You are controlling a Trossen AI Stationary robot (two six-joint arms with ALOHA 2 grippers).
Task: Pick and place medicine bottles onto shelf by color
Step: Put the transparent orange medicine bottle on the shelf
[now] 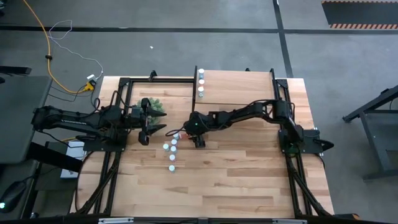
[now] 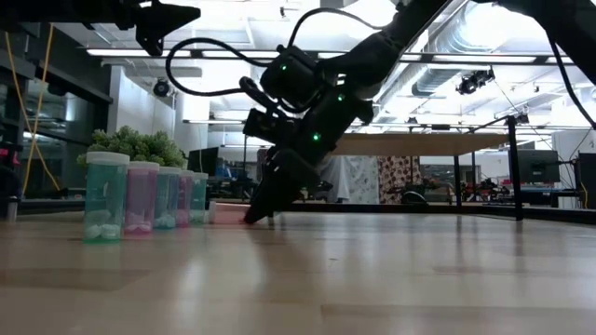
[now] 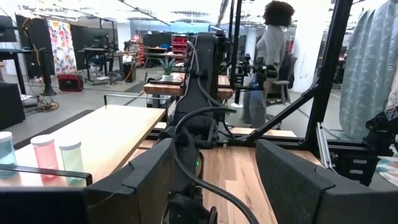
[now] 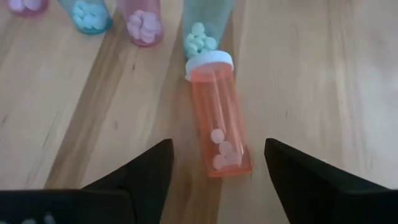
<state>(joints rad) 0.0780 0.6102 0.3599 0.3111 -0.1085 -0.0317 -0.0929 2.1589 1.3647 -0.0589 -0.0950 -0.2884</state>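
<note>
A pink-orange medicine bottle (image 4: 221, 124) lies on its side on the table, with its white cap (image 4: 208, 62) pointing away from my right gripper (image 4: 217, 148). That gripper is open and slants down over the bottle's bottom end, one finger on each side, clear of it. Beyond it, more bottles (image 2: 142, 197) with teal and pink bodies stand upright in a row on the table (image 1: 172, 155). The shelf (image 1: 239, 84) at the far edge carries several bottles (image 1: 201, 84) at its left end. My left gripper (image 1: 146, 129) waits open at the left, held level above the table.
A bushy green plant (image 1: 155, 106) sits near my left gripper, behind the bottle row. A teal bottle (image 4: 202, 31) stands right at the lying bottle's cap. There is bare tabletop (image 1: 249, 168) to the near right. A person (image 3: 270, 56) stands in the room beyond the table.
</note>
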